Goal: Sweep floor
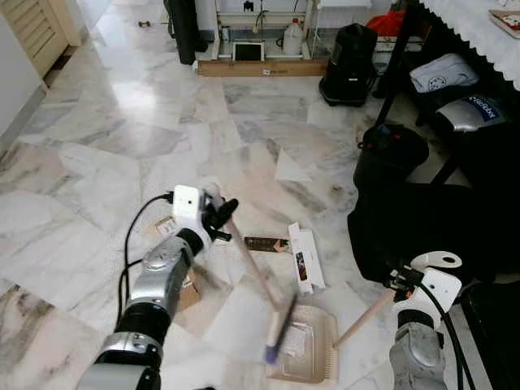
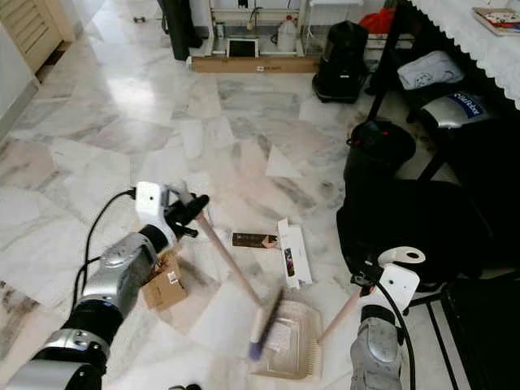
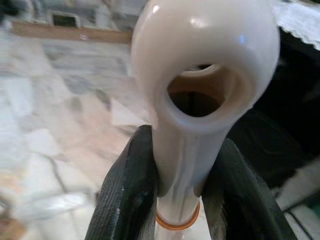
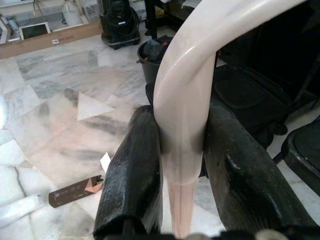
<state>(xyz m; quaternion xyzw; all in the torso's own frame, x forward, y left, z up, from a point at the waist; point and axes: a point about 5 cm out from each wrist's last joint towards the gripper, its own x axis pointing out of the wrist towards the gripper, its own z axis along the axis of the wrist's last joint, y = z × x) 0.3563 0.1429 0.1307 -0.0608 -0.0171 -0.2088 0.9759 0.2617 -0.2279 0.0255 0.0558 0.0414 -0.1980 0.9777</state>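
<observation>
- Broom [image 1: 258, 275] sat clamped in your left gripper [image 1: 221, 213]; in the left wrist view both black fingers [image 3: 125, 195] pressed the cream handle just under its hanging loop.
- From that grip the shaft slanted down toward 5 o'clock, and its blurred brush head [image 1: 279, 331] met the left edge of the dustpan [image 1: 310, 345].
- Your right gripper [image 1: 404, 280] was closed on the dustpan's pale handle [image 1: 363, 318]; the right wrist view showed a finger [image 4: 131, 175] tight on each side of it.
- The dustpan lay on the marble floor [image 1: 122, 122] at about 6 o'clock of the head view, its handle running up toward 3 o'clock to your right gripper.
- Litter lay around the pan: a white carton [image 1: 305, 257] just beyond it at 12 o'clock, a dark brown box [image 1: 266, 244] at 11 o'clock, and a cardboard piece [image 2: 165, 286] under your left forearm.
- At 3 o'clock stood a black bag [image 1: 431, 227], with a black bucket [image 1: 390, 150] behind it.
</observation>
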